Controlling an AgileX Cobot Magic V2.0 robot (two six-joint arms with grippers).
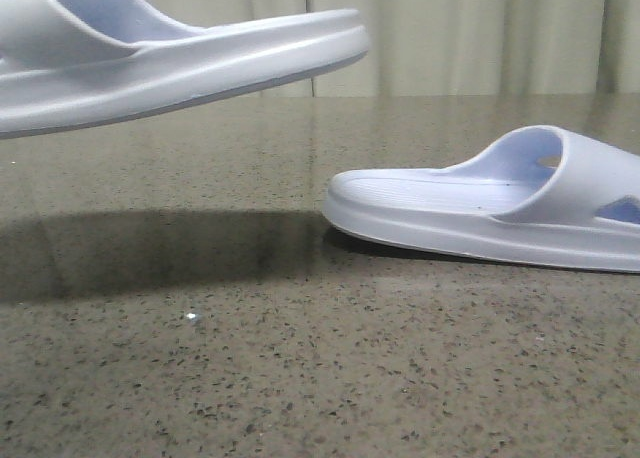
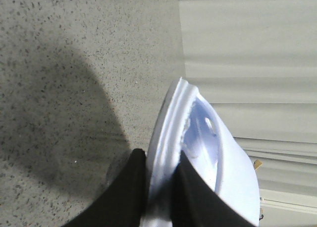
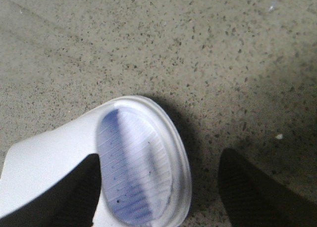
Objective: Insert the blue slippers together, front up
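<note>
The lifted slipper (image 1: 170, 63) hangs off the desk (image 1: 300, 378) at ten o'clock in the front view, its sole edge pinched tight by the left hand (image 2: 159, 192), casting a dark shadow below. The second slipper (image 1: 500, 203) lies flat on the desk at three o'clock, strap toward the right. The right hand (image 3: 163, 192) hovers spread wide around its toe end, grasping nothing.

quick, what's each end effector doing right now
Left end effector: closed on the raised slipper.
Right end effector: open, one finger over the slipper on the table, not gripping.
</note>
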